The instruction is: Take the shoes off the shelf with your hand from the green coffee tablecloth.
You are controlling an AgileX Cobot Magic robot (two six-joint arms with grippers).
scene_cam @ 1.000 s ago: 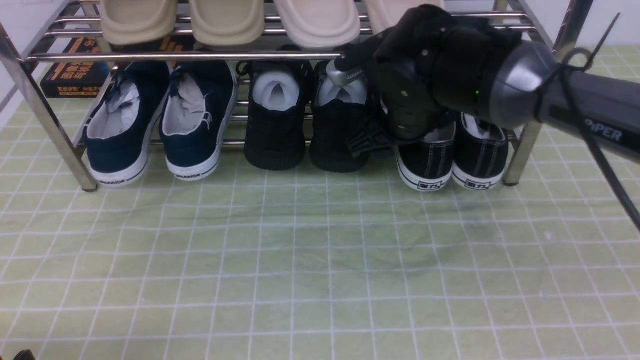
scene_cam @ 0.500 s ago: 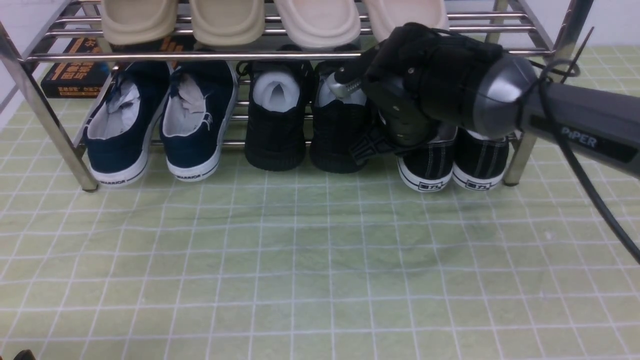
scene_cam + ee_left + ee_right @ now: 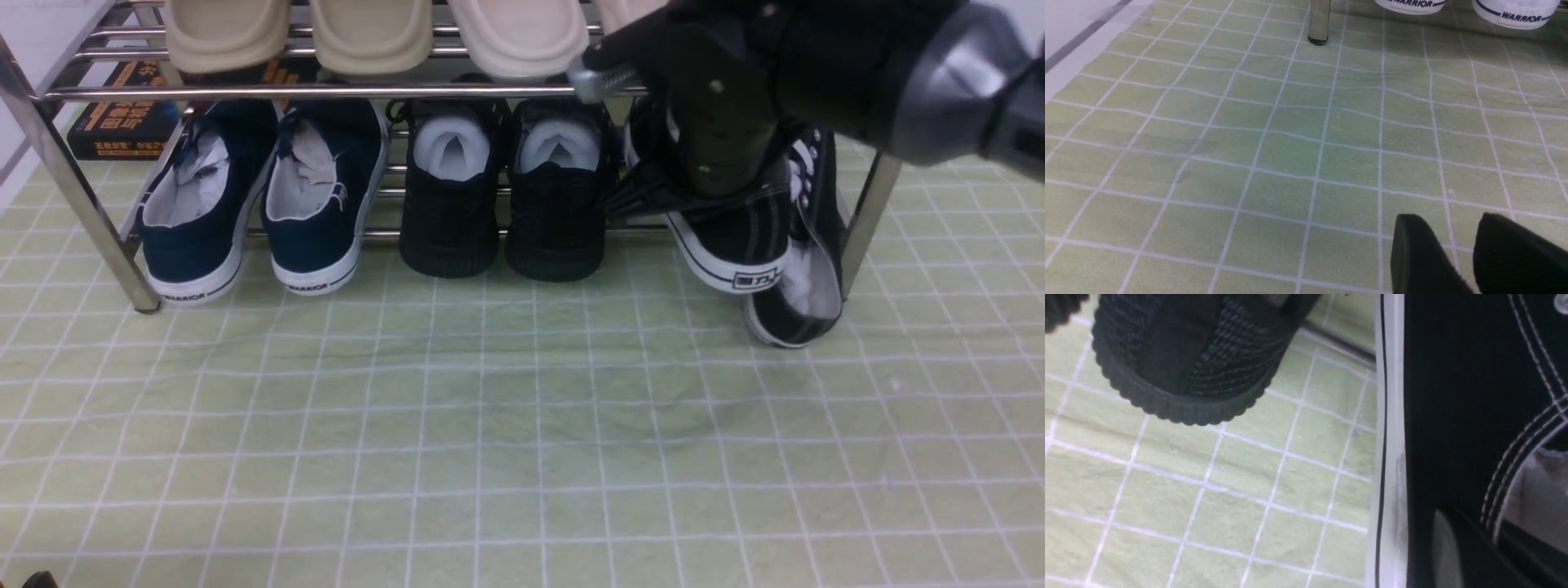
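Right tool (image 3: 694, 155) is clamped on the left black canvas, white-soled sneaker (image 3: 735, 245), hung at its 6 o'clock, long axis laid 12-to-6 from the chrome-tube shelf (image 3: 245, 91).

The pale green grid-lined tablecloth (image 3: 522, 425) is matt woven cloth, lightly creased. Across the top of the front view, the tubular shoe rack (image 3: 245, 91) is mirror-bright chromed metal. At upper right, the black low-top sneakers (image 3: 735, 237) are matt canvas with smooth white rubber soles. The all-black sneakers (image 3: 449, 220) at centre are coarse mesh.
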